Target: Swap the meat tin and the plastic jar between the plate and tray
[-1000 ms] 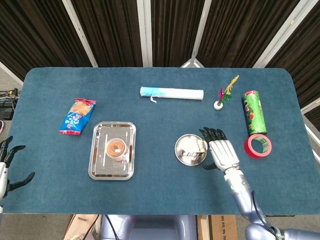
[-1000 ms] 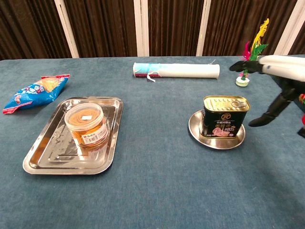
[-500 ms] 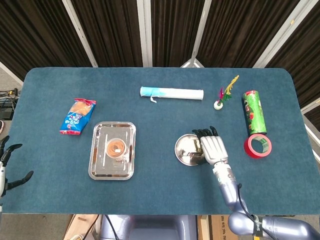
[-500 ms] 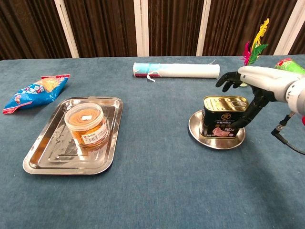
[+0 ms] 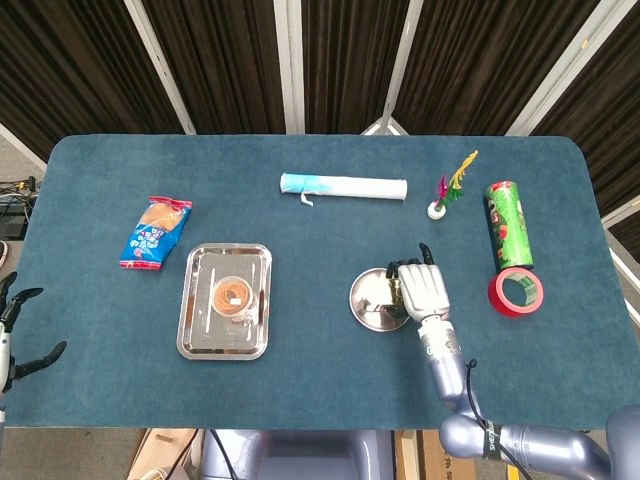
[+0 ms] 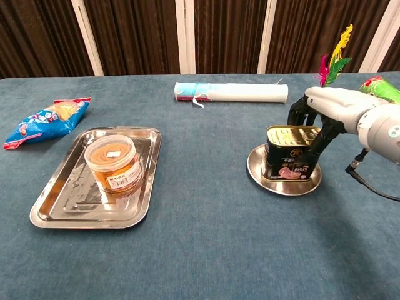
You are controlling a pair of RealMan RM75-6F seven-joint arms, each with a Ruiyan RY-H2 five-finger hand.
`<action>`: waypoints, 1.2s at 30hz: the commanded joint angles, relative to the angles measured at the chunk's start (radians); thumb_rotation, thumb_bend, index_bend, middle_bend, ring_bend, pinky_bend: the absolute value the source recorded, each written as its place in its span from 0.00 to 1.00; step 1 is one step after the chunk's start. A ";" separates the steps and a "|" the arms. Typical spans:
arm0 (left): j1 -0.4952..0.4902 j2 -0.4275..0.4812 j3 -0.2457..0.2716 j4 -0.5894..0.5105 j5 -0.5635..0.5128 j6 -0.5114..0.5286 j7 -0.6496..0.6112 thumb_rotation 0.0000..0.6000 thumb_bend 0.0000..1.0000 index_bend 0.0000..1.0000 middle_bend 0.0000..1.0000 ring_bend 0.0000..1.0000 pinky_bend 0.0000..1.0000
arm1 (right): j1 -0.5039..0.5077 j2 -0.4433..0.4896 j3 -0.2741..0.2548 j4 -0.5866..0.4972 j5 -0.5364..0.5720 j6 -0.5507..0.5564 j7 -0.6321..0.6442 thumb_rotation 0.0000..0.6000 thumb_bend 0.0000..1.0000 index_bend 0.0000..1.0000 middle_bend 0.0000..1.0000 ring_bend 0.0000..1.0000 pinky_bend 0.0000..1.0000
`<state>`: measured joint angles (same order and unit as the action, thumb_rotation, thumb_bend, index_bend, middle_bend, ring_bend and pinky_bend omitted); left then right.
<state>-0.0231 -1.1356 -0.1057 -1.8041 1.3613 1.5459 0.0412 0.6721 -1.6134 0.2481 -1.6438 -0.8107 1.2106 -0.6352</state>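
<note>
Your right hand (image 6: 329,107) is draped over the top of the tin (image 6: 294,152), fingers (image 6: 299,111) curling down behind it and the thumb against its right side. It looks like a grasp closing on the tin, but you cannot tell from either view whether the grip is firm. The tin stands upright under your palm on the plate (image 6: 257,172), its base resting on the metal. From above, the right hand (image 5: 422,291) covers most of the tin, and only the plate (image 5: 365,300) shows to its left.

Well to the left of that hand, the jar (image 6: 113,164) stands upright in the tray (image 6: 55,200). From above, the jar (image 5: 233,297) sits in the middle of the tray (image 5: 200,330).

Your left hand (image 5: 12,325) hangs off the table's left edge, fingers spread, holding nothing.

Beyond the right hand lies a white roll (image 6: 231,92), and a feathered shuttlecock (image 6: 324,100) stands just to the right of it. To its right are a green tube (image 5: 508,223) and a red tape ring (image 5: 516,292). A snack bag (image 6: 45,120) lies far left, past the tray.
</note>
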 commanded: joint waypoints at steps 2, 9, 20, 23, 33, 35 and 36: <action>-0.001 0.000 0.001 -0.001 -0.001 -0.004 0.001 1.00 0.29 0.22 0.00 0.00 0.00 | 0.000 -0.022 0.005 0.025 -0.020 0.018 0.023 1.00 0.15 0.64 0.54 0.43 0.00; -0.002 0.003 0.000 -0.004 -0.005 -0.008 -0.001 1.00 0.29 0.22 0.00 0.00 0.00 | 0.000 -0.032 0.013 0.027 -0.047 0.033 0.038 1.00 0.22 0.72 0.56 0.44 0.00; -0.003 0.008 -0.005 -0.004 -0.018 -0.016 -0.010 1.00 0.29 0.23 0.00 0.00 0.00 | 0.076 0.005 0.083 -0.098 -0.018 -0.012 -0.032 1.00 0.22 0.72 0.56 0.44 0.00; -0.004 0.010 -0.007 -0.003 -0.023 -0.020 -0.015 1.00 0.29 0.23 0.00 0.00 0.00 | 0.128 -0.018 0.119 -0.094 0.013 -0.028 -0.065 1.00 0.22 0.72 0.56 0.44 0.00; -0.007 0.019 -0.010 0.000 -0.038 -0.033 -0.023 1.00 0.29 0.23 0.00 0.00 0.00 | 0.277 -0.168 0.183 0.073 0.109 -0.078 -0.096 1.00 0.22 0.72 0.56 0.44 0.00; -0.006 0.022 -0.011 -0.001 -0.041 -0.034 -0.026 1.00 0.29 0.23 0.00 0.00 0.00 | 0.298 -0.197 0.185 0.115 0.115 -0.092 -0.084 1.00 0.22 0.72 0.56 0.44 0.00; -0.005 0.024 -0.011 -0.001 -0.043 -0.033 -0.028 1.00 0.29 0.23 0.00 0.00 0.00 | 0.308 -0.211 0.185 0.135 0.120 -0.100 -0.079 1.00 0.22 0.72 0.56 0.44 0.00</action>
<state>-0.0284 -1.1123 -0.1167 -1.8048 1.3188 1.5126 0.0138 0.9557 -1.7932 0.4267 -1.5459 -0.7056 1.1297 -0.7235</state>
